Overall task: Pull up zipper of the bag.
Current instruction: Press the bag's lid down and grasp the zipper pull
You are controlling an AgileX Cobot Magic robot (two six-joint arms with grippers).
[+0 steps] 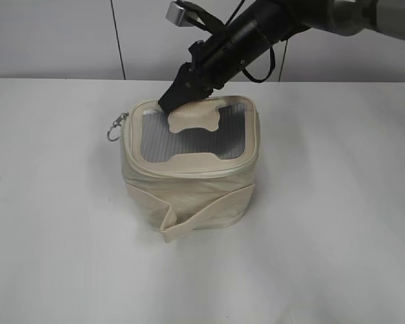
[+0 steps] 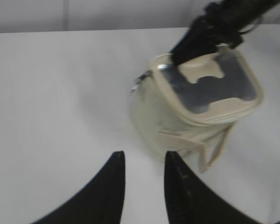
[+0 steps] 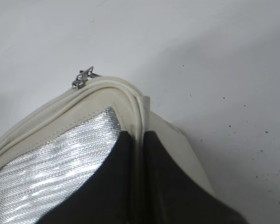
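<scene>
Bag: a small boxy cream bag [image 1: 192, 172] is seen standing upright near the middle of the white surface [image 1: 337, 223]; a grey mesh window and a cream patch are carried on its lid, and a loose strap band [image 1: 209, 214] is wrapped round its body.
Zipper: the cream zipper [image 3: 139, 109] track is seen running round the lid rim; in the right wrist view the rim is raised into a ridge at the corner.
Ring pull: a silver ring pull [image 1: 115, 128] is seen hanging off the bag's far-left corner, just beside the rim.
Right pincer: the right pincer [image 1: 179, 94] is lowered onto the far-left edge of the lid; in the right wrist view its two dark fingers [image 3: 177, 186] are set narrowly to either side of the rim ridge, which is pinched between them.
Left pincer: the left pincer [image 2: 143, 161] is held above the bare surface, well apart from the bag, with a moderate gap between its fingers and nothing between them.
Backdrop: a pale wall [image 1: 54, 37] is seen behind the surface.
</scene>
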